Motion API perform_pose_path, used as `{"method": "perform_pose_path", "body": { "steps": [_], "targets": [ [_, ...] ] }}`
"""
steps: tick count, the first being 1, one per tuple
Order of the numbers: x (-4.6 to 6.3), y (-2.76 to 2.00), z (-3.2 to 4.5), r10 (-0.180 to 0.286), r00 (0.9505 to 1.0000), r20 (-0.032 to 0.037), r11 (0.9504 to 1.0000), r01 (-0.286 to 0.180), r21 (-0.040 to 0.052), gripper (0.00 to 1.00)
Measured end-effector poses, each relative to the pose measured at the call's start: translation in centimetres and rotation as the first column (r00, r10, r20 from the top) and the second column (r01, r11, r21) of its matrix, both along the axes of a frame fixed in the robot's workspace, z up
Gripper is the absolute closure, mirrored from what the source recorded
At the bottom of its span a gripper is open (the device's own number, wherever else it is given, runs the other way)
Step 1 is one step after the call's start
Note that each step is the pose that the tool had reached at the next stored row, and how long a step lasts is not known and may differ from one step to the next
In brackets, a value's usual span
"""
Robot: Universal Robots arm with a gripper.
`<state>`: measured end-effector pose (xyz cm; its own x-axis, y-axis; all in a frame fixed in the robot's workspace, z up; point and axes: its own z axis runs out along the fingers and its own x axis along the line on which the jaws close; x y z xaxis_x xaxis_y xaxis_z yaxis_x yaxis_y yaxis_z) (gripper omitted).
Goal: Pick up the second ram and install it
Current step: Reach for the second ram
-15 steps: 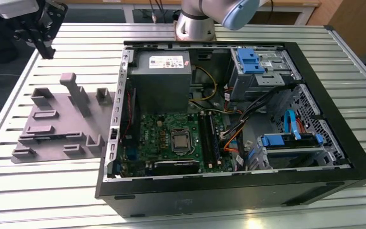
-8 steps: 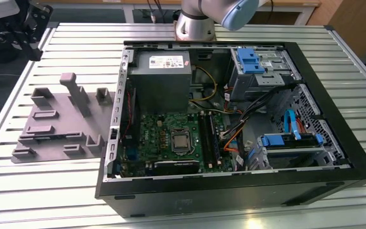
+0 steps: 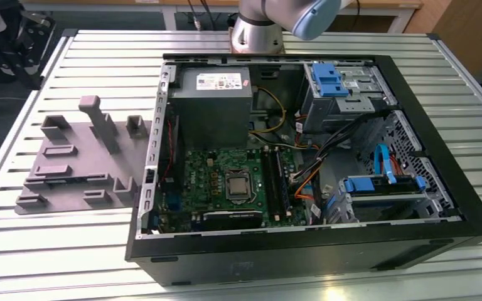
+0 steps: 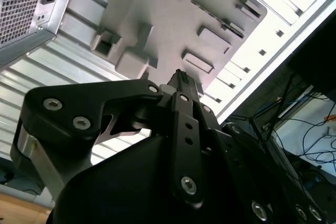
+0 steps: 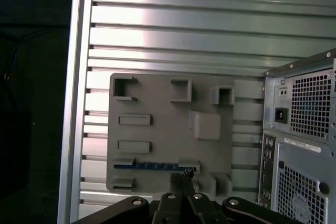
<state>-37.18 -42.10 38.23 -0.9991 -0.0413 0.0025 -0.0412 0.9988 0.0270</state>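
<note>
**Pincer.** In both wrist views the pincer (image 5: 181, 178) (image 4: 181, 77) has its two fingers closed together, tip against tip, with nothing between them. It hangs above the grey fixture plate (image 5: 168, 108) and touches neither the plate nor anything on it.

**Second ram.** The second ram (image 5: 152, 166) is a thin blue-green stick. It stands upright on its long side near one edge of the fixture plate, between two small raised blocks. In the first wrist view its nearer end sits just beside the closed fingertips, but the stick is on the plate below them and is not gripped.

**Surroundings.** In the exterior view the fixture plate (image 3: 73, 169) rests on the slatted metal table (image 3: 442, 50), just beside the open computer case (image 3: 308, 251) on the exterior view's left. The case lies on its side, with the green motherboard (image 3: 216, 169) exposed. The long black memory slots (image 3: 272, 182) run beside the processor socket. Whether a stick is seated in them cannot be told. The arm's base (image 3: 258, 28) stands at the far edge of the table, behind the case.
</note>
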Motion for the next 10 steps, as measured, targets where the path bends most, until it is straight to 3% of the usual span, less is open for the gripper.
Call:
{"method": "perform_pose_path", "body": {
  "steps": [6, 10],
  "targets": [
    [-2.7, -0.43, -0.20, 0.000, 1.0000, -0.0001, 1.0000, 0.000, -0.0001, 0.89],
    [-3.4, -0.49, -0.25, 0.000, 1.0000, -0.0001, 1.0000, 0.000, -0.0001, 0.89]
  ]
}}
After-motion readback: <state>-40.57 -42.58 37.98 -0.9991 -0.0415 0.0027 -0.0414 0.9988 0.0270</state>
